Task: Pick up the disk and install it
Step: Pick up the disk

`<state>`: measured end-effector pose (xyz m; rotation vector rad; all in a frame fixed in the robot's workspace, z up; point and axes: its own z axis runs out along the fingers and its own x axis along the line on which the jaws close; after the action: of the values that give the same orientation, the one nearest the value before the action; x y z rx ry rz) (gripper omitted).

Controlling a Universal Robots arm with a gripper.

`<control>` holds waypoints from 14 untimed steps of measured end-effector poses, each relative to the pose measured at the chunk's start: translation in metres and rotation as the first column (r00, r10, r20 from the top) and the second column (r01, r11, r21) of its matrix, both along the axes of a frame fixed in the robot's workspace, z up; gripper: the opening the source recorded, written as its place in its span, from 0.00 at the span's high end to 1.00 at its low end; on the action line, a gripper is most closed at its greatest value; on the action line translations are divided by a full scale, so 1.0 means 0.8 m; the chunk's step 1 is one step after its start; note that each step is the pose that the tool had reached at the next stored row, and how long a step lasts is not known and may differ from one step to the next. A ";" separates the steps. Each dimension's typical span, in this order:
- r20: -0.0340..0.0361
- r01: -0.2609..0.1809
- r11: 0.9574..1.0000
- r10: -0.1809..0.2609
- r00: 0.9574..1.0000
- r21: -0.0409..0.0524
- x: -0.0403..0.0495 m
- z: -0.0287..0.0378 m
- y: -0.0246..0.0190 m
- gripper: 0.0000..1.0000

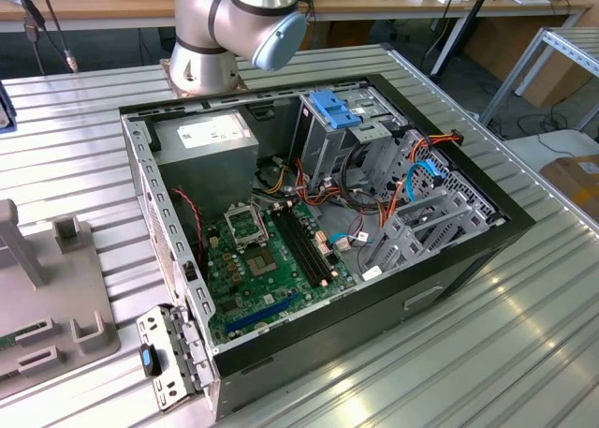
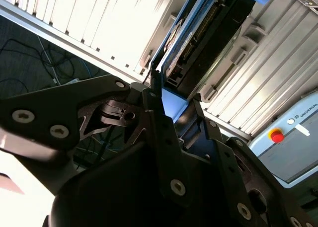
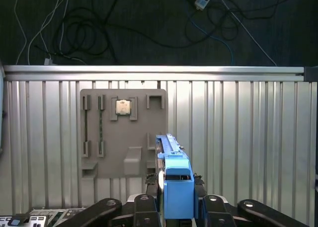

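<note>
In both wrist views my gripper (image 3: 174, 187) (image 2: 175, 95) is shut on the disk (image 3: 175, 180) (image 2: 198, 38). The disk is a dark drive in a bright blue carrier, held edge-on between the two black fingers (image 3: 149, 203). In the first wrist view it hangs over the ribbed metal table beside a grey fixture plate (image 3: 124, 132). The exterior view shows the open computer case (image 1: 140, 180) lying on the table. Its upright metal drive cage (image 1: 323, 152) carries a light-blue bracket (image 1: 335, 110).
The arm's base (image 1: 234, 25) stands behind the case. The grey fixture plate (image 1: 56, 297) lies at the exterior view's left. Orange and blue cables (image 1: 412, 170) cross the case's inside above the green motherboard (image 1: 271, 259). A pendant with a red button (image 2: 277, 135) lies nearby. The table's edge rail (image 3: 149, 70) borders a floor with cables.
</note>
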<state>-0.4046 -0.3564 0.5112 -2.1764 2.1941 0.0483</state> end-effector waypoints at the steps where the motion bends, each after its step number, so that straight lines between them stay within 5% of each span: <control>1: 0.000 0.000 1.000 0.000 1.000 0.000 0.003 0.0000 0.0000 0.64; 5: 0.000 0.000 1.000 0.000 1.000 0.000 0.019 0.0000 0.0000 0.64; 14: 0.000 0.000 1.000 0.000 1.000 0.000 0.090 0.0000 0.0000 0.64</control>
<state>-0.3323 -0.3563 0.5112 -2.1765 2.1943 0.0486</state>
